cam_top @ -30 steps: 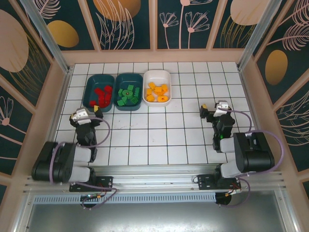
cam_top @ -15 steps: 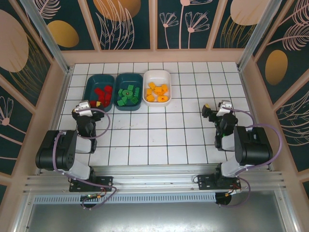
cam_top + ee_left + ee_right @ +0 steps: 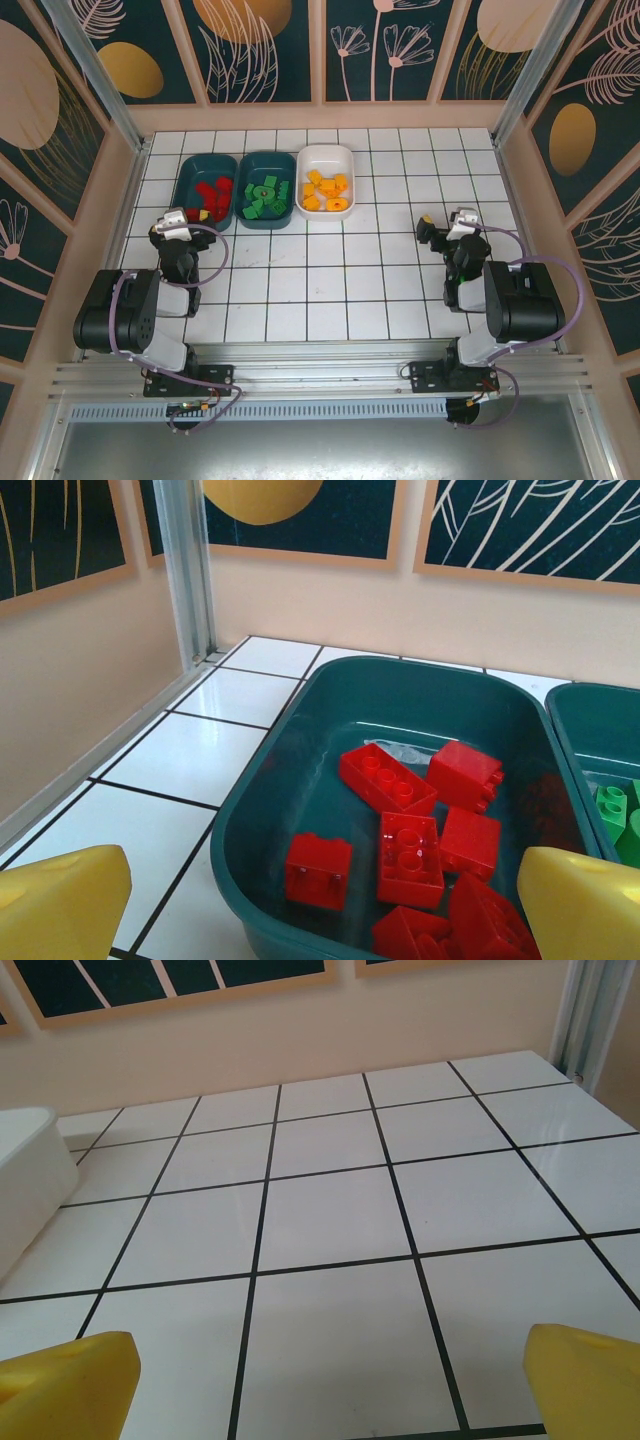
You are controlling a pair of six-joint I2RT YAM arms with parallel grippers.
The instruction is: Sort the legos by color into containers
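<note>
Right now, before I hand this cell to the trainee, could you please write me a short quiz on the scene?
1. Which colour of legos lies in the white tray?
2. True or false: the left fingers and the right fingers stand open, holding nothing.
3. The green legos lie in a teal tray that sits: A) leftmost in the row; B) between the other teal tray, which holds the red legos, and the white tray; C) rightmost in the row.
Key: 1 orange; 2 true; 3 B.

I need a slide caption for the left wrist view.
Open left gripper facing a teal tray of red legos.
</note>
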